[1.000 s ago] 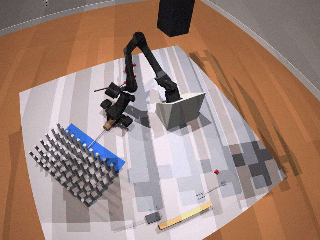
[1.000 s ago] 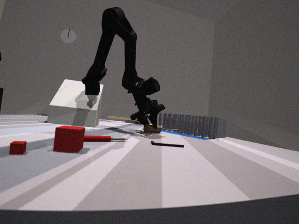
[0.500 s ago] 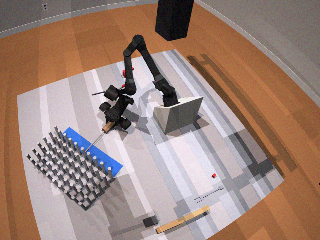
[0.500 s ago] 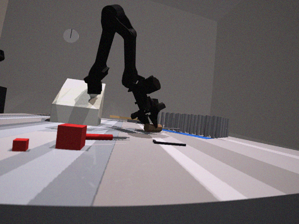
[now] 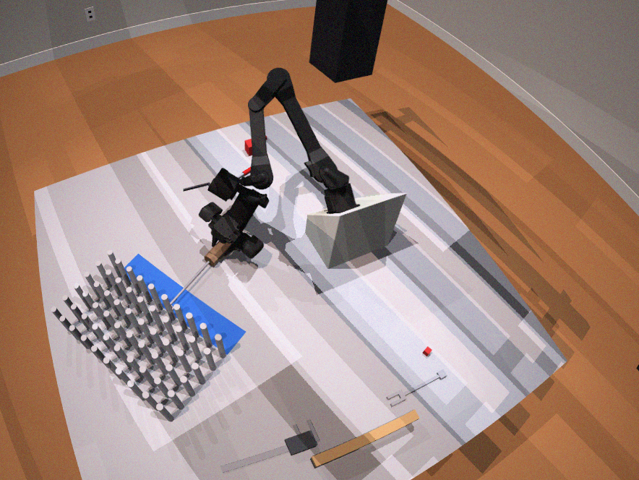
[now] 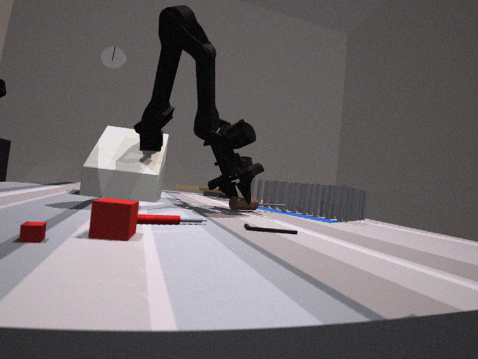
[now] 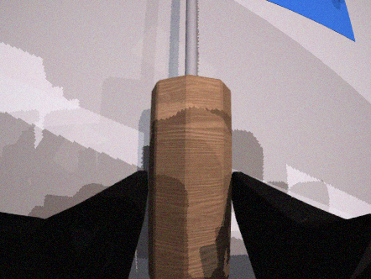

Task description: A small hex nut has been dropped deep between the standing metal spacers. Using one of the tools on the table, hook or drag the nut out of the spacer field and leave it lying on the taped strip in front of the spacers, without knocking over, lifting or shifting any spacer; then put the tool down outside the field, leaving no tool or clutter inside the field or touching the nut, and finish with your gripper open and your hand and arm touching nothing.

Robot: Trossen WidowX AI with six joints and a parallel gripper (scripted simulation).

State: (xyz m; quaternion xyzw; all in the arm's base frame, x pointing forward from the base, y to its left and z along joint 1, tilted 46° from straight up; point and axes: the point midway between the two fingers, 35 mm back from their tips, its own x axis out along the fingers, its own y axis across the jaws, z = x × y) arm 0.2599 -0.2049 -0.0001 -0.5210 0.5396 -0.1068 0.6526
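My gripper point(image 5: 220, 249) point(image 6: 242, 200) point(image 7: 190, 181) is shut on the wooden handle point(image 5: 217, 254) point(image 6: 243, 203) point(image 7: 190, 139) of a tool, just above the table. The tool's thin metal rod point(image 5: 191, 280) point(image 7: 191, 38) reaches over the blue taped strip point(image 5: 206, 309) point(image 6: 310, 217) point(image 7: 323, 14) to the front row of the grey metal spacers point(image 5: 176, 314) point(image 6: 330, 201). The rod's far end is hidden behind the spacers in the top view. The spacers in view stand upright. I cannot make out the hex nut in any view.
A pale wedge block point(image 5: 361, 232) point(image 6: 120, 182) stands under the arm's base. A red block point(image 5: 249, 147) point(image 6: 113, 219), a black hex key point(image 6: 271, 230) and a small red cube point(image 5: 427, 351) lie about. A fork tool point(image 5: 421, 386), a dark block point(image 5: 301, 442) and a wooden bar point(image 5: 366, 439) lie on the near side.
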